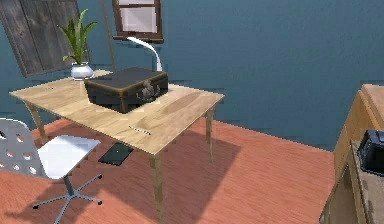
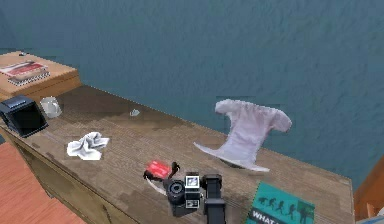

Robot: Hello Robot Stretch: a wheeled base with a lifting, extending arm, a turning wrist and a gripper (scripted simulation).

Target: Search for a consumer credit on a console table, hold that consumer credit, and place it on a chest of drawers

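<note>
Red and flat, a small card point(image 2: 158, 167), likely the consumer credit, lies on the dark wooden table point(image 2: 125, 148) just left of the black end effector point(image 2: 170, 183) and slightly farther out, its long side roughly across the picture. Whether the end effector grasps anything I cannot tell. The white print on the teal book point(image 2: 282, 208) partly reads 'WHAT'.

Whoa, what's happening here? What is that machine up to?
A wheeled robot's arm reaches out at a long wooden console table. Its jaws sit by a small red thing, probably the card it wants; whether they hold it cannot be told. A crumpled white cloth, a white garment and a teal book lie on the same top. Ahead stands a desk with a dark case.
</note>
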